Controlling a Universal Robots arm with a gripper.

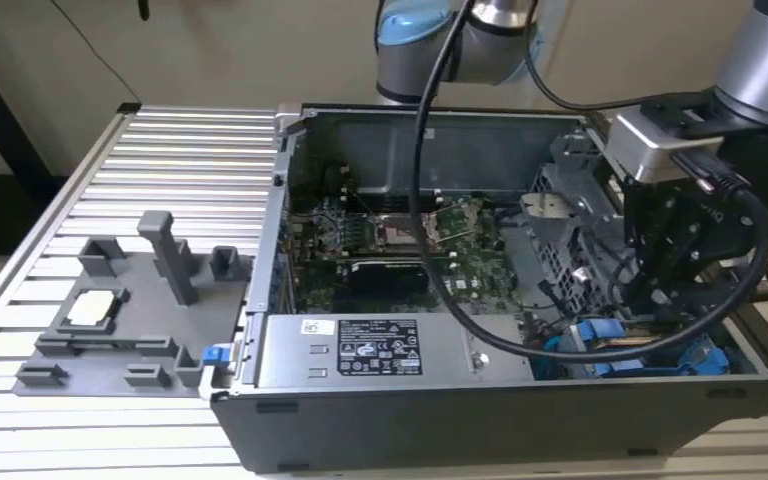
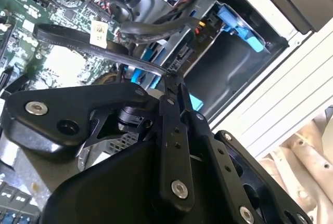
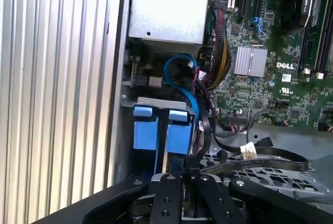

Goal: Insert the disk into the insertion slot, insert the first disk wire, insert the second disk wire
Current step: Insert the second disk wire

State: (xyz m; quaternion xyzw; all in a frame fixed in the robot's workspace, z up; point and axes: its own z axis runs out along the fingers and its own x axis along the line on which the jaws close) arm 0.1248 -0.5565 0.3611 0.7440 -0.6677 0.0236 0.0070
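Down inside the computer case (image 1: 357, 420), beside the power-supply box (image 1: 357, 345), our gripper (image 3: 177, 174) hangs over the insertion slot (image 3: 158, 130), fingers pinched on a flat black wire (image 2: 104, 50), we judge, to steer its plug. We cannot make out the disk itself.

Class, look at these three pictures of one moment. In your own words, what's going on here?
A single robot arm is working inside an open computer case that sits on a ribbed metal table. Its gripper is lowered into a corner of the case, right at the insertion slot with its blue tabs. It is close to a flat black cable carrying a white tag. A grey fixture tray lies on the table beside the case.
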